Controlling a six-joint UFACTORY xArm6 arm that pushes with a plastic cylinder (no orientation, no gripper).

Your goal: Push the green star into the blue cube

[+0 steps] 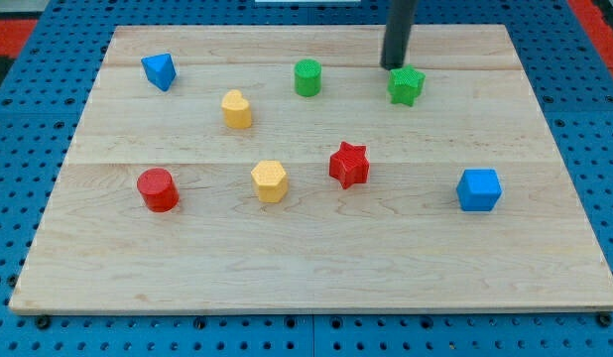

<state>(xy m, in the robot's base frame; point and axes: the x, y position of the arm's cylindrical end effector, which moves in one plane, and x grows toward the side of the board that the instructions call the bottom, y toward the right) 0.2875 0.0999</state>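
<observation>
eight blocks lie on the table, a pale wooden board over a blue pegboard.

task items:
- green star: upper right of centre in the frame, flat on the table.
- blue cube: right side of the frame, below and to the right of the green star, well apart from it.

tool:
- my tip is the lower end of a dark rod entering from the frame's top edge. it stands just above and slightly left of the green star, very near it; contact cannot be confirmed.
- the tool is a plain rod with no jaws, so it is neither apart nor together and clamps nothing.

other blocks:
- green cylinder: upper centre, left of the green star and apart from it.
- blue wedge: upper left of the frame; exact shape is hard to make out.
- yellow block: left of centre, below and left of the green cylinder; rounded, shape unclear.
- red star: centre of the frame, between the green star and the yellow hexagon.
- yellow hexagon: left of the red star, near it but not touching.
- red cylinder: lower left area, well apart from the yellow hexagon.

no block touches another.
</observation>
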